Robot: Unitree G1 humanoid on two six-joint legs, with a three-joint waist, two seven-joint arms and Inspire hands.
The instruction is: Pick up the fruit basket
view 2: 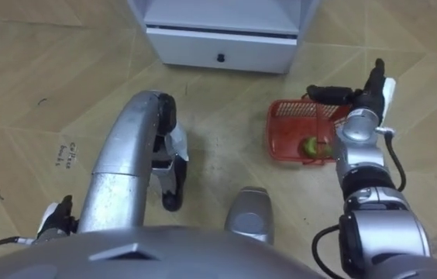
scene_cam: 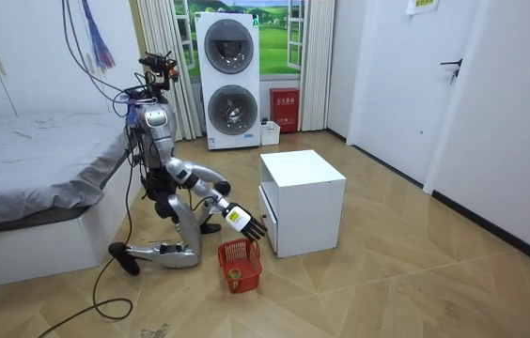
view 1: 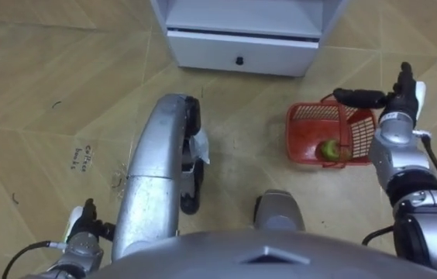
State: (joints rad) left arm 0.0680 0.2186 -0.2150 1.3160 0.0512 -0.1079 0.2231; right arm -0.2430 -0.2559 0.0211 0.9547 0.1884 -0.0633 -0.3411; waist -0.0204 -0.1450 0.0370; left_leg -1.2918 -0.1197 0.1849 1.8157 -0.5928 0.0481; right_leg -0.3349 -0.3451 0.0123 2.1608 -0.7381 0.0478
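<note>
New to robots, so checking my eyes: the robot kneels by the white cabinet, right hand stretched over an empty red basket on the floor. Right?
Not quite: the red basket is not empty; the left eye view shows a green fruit lying in it. The rest holds: the robot kneels by the white cabinet, right hand stretched over the basket.
</note>
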